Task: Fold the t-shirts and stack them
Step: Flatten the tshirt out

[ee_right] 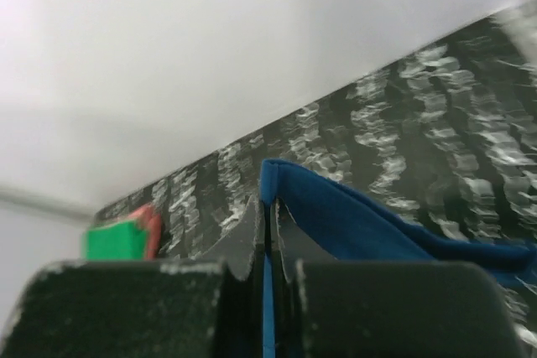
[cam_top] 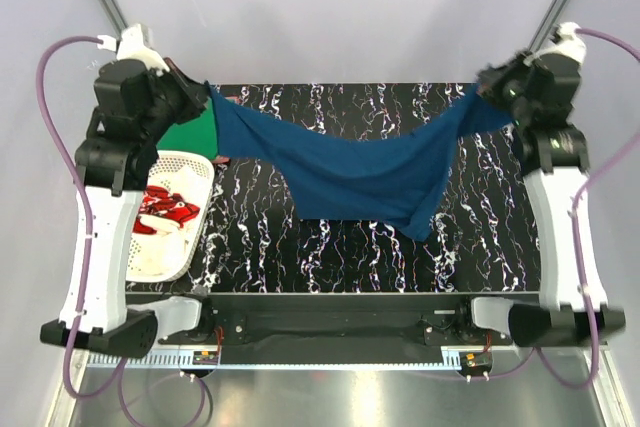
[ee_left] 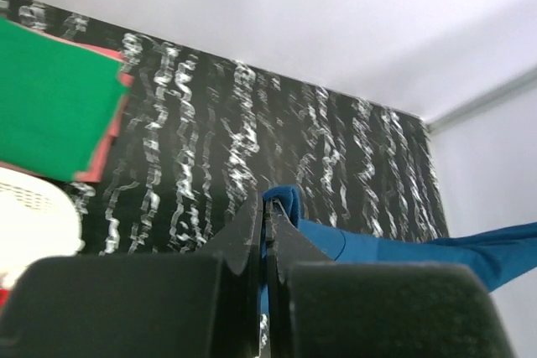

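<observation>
A dark blue t-shirt (cam_top: 360, 162) hangs in the air, stretched across the table between both arms and sagging in the middle. My left gripper (cam_top: 206, 95) is shut on its left corner; the wrist view shows blue cloth (ee_left: 289, 204) pinched at the left gripper (ee_left: 268, 207). At the far right, my right gripper (cam_top: 484, 93) is shut on the other corner, with the blue cloth (ee_right: 336, 215) pinched at the right gripper (ee_right: 268, 211). A folded green t-shirt (cam_top: 190, 135) lies on a reddish-pink t-shirt (ee_left: 107, 136) at the table's left. A red t-shirt with white print (cam_top: 165, 209) sits in the basket.
A white lattice basket (cam_top: 185, 247) stands on the table's left edge, under the left arm. The black marbled table (cam_top: 480, 227) spreads below the hanging shirt. White walls and metal frame posts enclose the back.
</observation>
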You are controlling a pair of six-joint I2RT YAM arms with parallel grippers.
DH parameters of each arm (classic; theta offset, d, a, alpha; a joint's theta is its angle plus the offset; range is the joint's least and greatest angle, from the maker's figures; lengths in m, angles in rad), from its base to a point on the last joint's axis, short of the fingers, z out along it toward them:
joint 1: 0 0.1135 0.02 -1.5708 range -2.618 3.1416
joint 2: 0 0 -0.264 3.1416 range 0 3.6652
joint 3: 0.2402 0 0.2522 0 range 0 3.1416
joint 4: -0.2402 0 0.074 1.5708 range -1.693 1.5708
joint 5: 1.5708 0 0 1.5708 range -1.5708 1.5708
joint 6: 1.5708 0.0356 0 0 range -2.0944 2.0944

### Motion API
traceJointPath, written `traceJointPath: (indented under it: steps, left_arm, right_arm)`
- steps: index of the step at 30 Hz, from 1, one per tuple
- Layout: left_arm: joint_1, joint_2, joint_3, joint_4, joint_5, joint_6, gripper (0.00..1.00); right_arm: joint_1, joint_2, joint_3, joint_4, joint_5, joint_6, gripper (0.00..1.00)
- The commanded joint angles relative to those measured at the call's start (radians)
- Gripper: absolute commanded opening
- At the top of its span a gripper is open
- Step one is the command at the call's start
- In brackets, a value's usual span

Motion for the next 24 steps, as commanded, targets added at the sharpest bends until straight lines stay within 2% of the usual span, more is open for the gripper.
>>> traceJointPath:
  steps: [1,4,6,7,9,10,11,12,13,14,15,16,18,19,20,22,23,24]
  left_arm:
    - [0.069,0.061,0.154,-0.033,-0.032,0.035,0.00]
    - [0.126,0.098,0.285,-0.107,-0.059,0.057,0.00]
    - [0.128,0.064,0.341,-0.083,-0.054,0.075,0.00]
    - [0.128,0.041,0.325,-0.054,0.013,0.080,0.00]
    - [0.128,-0.052,0.209,0.053,0.107,0.063,0.00]
    - [0.126,-0.091,0.148,0.102,0.226,0.051,0.00]
    - [0.126,-0.133,0.081,0.151,0.283,0.033,0.00]
    - [0.125,-0.214,-0.093,0.260,0.340,-0.019,0.00]
    - [0.122,-0.256,-0.183,0.326,0.459,-0.052,0.00]
    - [0.106,-0.332,-0.293,0.398,0.504,-0.088,0.00]
    - [0.090,-0.368,-0.472,0.545,0.543,-0.154,0.00]
    - [0.067,-0.400,-0.568,0.604,0.577,-0.175,0.00]
    - [-0.039,-0.470,-0.694,0.678,0.556,-0.167,0.00]
    - [-0.082,-0.485,-0.809,0.687,0.513,-0.156,0.00]
    - [-0.171,-0.500,-0.858,0.701,0.497,-0.153,0.00]
    - [-0.261,-0.493,-1.013,0.803,0.491,-0.185,0.00]
    - [-0.362,-0.470,-1.061,0.845,0.485,-0.210,0.00]
    - [-0.418,-0.450,-1.095,0.913,0.471,-0.216,0.00]
  right_arm:
    - [0.000,0.190,0.034,0.261,-0.440,0.076,0.00]
    - [0.003,0.336,0.153,0.355,-0.709,0.113,0.00]
    - [0.004,0.367,0.212,0.402,-0.747,0.130,0.00]
    - [0.004,0.367,0.229,0.377,-0.741,0.112,0.00]
    - [0.003,0.349,0.242,0.346,-0.707,0.080,0.00]
    - [0.001,0.337,0.230,0.324,-0.657,0.052,0.00]
    - [0.000,0.326,0.208,0.314,-0.630,0.035,0.00]
    - [0.000,0.298,0.147,0.310,-0.568,0.018,0.00]
    - [0.000,0.288,0.109,0.305,-0.531,-0.006,0.00]
    - [0.000,0.269,0.064,0.308,-0.493,-0.017,0.00]
    - [-0.027,0.266,-0.020,0.308,-0.415,-0.026,0.00]
    - [-0.034,0.266,-0.060,0.316,-0.380,-0.034,0.00]
    - [-0.057,0.292,-0.149,0.316,-0.316,-0.043,0.00]
    - [-0.066,0.309,-0.169,0.307,-0.297,-0.061,0.00]
    - [-0.074,0.341,-0.186,0.299,-0.270,-0.068,0.00]
    - [-0.107,0.373,-0.217,0.267,-0.207,-0.071,0.00]
    - [-0.121,0.401,-0.231,0.257,-0.199,-0.071,0.00]
    - [-0.140,0.410,-0.238,0.251,-0.192,-0.072,0.00]
